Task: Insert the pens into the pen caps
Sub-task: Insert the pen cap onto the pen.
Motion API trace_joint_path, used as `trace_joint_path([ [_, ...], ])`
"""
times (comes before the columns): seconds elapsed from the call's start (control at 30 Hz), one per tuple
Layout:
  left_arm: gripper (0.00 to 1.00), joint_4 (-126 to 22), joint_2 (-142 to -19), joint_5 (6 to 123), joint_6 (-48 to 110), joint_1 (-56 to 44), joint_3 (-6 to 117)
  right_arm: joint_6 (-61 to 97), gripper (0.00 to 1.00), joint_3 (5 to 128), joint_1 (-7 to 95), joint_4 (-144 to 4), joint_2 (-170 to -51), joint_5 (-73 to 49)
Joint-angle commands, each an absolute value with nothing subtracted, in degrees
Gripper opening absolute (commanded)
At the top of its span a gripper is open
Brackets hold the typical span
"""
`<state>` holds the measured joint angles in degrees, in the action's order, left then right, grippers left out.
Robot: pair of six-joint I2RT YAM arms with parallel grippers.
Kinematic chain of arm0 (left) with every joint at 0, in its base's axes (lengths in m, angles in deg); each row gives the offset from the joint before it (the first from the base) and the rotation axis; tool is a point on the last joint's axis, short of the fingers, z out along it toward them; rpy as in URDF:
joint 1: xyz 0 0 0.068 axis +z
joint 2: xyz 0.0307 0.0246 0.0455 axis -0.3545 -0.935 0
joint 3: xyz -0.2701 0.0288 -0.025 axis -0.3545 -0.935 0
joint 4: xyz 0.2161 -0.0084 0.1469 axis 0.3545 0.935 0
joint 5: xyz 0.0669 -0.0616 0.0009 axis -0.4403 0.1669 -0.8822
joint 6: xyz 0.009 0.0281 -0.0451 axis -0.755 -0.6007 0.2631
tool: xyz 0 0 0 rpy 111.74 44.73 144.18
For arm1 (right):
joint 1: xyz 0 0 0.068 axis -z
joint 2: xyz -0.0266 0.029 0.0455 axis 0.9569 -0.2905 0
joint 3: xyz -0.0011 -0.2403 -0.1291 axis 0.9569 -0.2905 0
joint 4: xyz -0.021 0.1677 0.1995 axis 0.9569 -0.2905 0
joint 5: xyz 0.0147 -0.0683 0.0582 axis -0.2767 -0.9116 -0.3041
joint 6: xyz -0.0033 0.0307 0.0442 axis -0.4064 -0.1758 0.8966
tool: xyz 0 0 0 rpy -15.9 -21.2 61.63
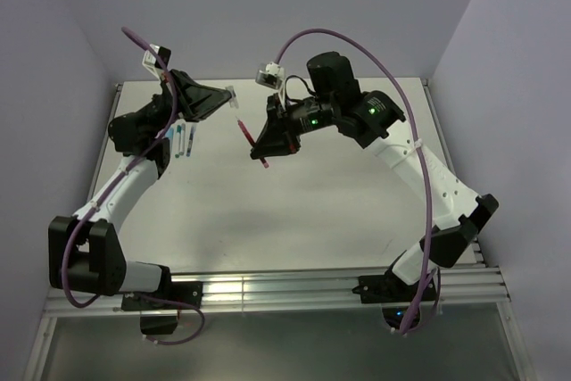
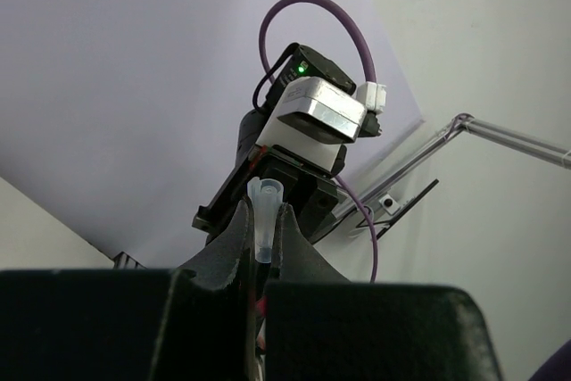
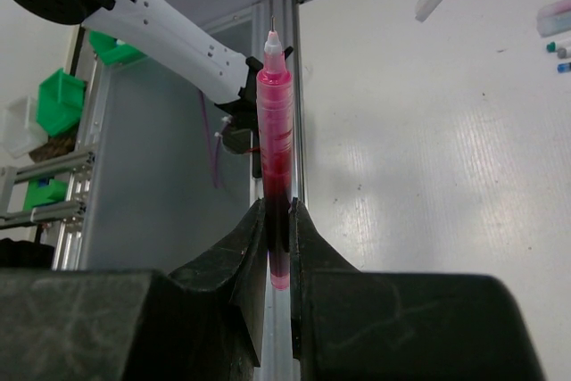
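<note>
The left gripper [image 2: 264, 213] is clenched on a pale, see-through pen cap [image 2: 265, 195]. The cap stands up between the two dark fingers, with its flared open end clear above them. Beyond that cap, the left wrist view looks straight at the other arm's wrist and its silver camera block [image 2: 314, 111] with a green light on it.

The right gripper [image 3: 277, 213] is clamped on a red pen [image 3: 275, 122]. The butt end sits down between the fingers, and the barrel runs out past them to a white nose with a fine metal point.

From above, both arms are raised over the table [image 1: 294, 220] and turned in towards each other near its far middle. The red pen hangs at a slant, and its upper end is close below the held cap but apart from it. The point is not in the cap.

Out to the left, beside the left arm, a few more pens [image 1: 183, 141] lie side by side on the table, well away from either gripper. In the right wrist view their teal and blue ends show at the picture's edge. Purple cables [image 1: 357, 42] loop above both arms.
</note>
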<state>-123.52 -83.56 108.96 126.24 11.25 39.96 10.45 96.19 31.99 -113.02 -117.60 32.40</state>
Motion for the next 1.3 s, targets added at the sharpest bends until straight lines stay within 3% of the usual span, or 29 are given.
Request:
trace_joint_path([
  [0.0,0.00,-156.7,-81.3,110.3,125.1,10.7,40.1,11.0,0.00,96.3,31.6,-112.4,-118.1,33.1],
  [1.27,0.00,-156.6,-81.3,113.4,122.7,10.8,41.0,12.3,0.00,93.8,33.1,-112.4,-115.9,33.9],
])
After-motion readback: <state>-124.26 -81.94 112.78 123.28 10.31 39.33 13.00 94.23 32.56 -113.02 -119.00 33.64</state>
